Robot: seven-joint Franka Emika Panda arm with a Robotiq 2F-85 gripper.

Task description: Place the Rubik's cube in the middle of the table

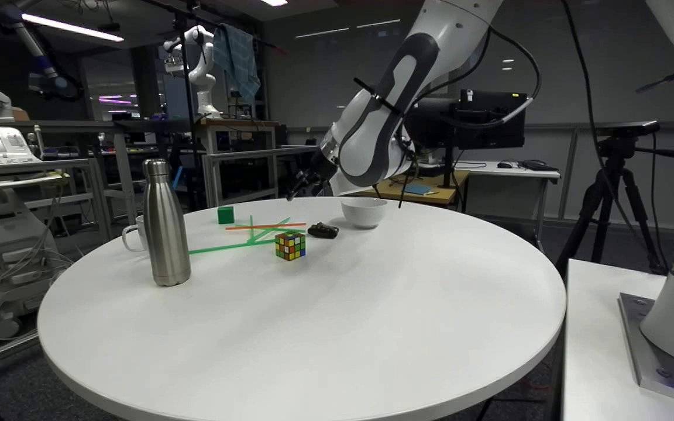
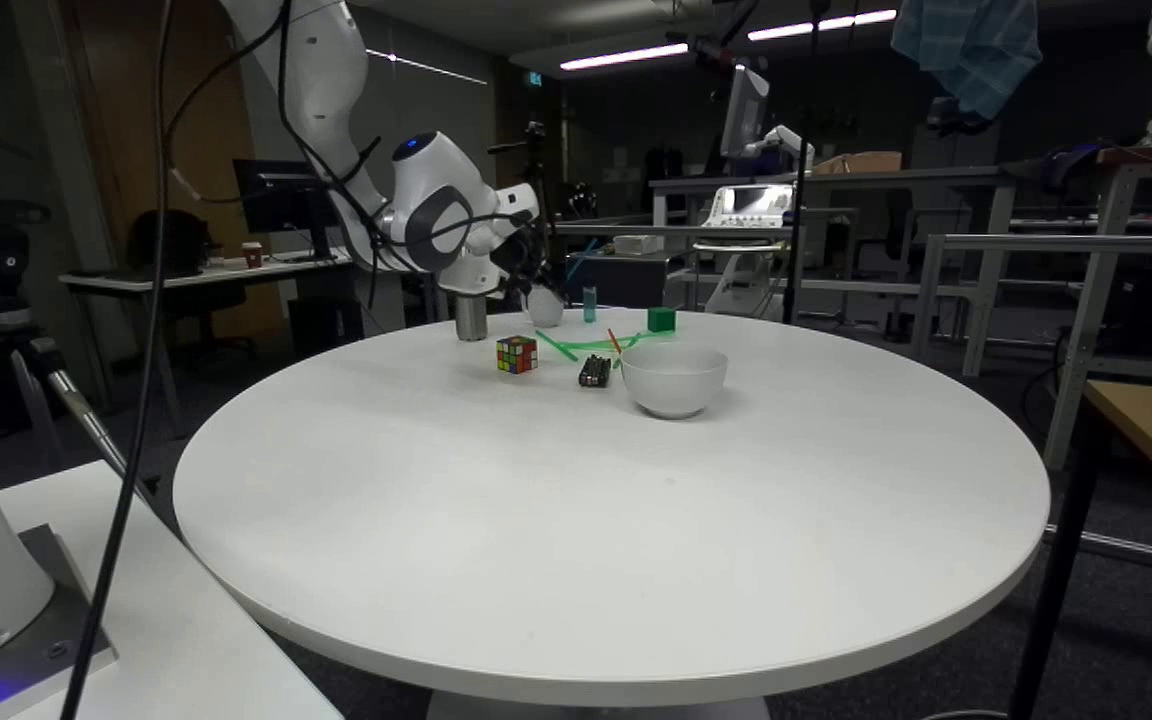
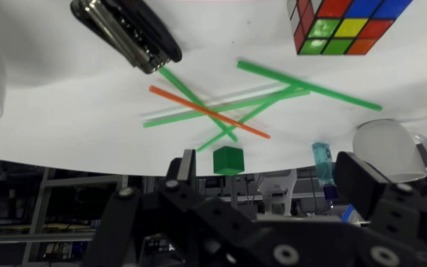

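Observation:
The Rubik's cube (image 1: pixel 290 246) rests on the round white table (image 1: pixel 372 327), off toward the side with the steel bottle. It also shows in an exterior view (image 2: pixel 517 355) and, cut by the top edge, in the wrist view (image 3: pixel 341 27). My gripper (image 1: pixel 303 190) is above the table, higher than the cube and apart from it. In the wrist view the gripper (image 3: pixel 267 155) has its fingers wide apart with nothing held between them; a green block shows beyond them. In an exterior view the gripper (image 2: pixel 526 262) is dark and partly hidden by the arm.
A steel bottle (image 1: pixel 165 228) and white mug (image 3: pixel 387 152) stand near the cube. Green and orange straws (image 3: pixel 206 111), a dark flat object (image 3: pixel 132 35), a white bowl (image 2: pixel 674 380), a green block (image 3: pixel 228 160) and a small teal bottle (image 3: pixel 323 163) are also on the table.

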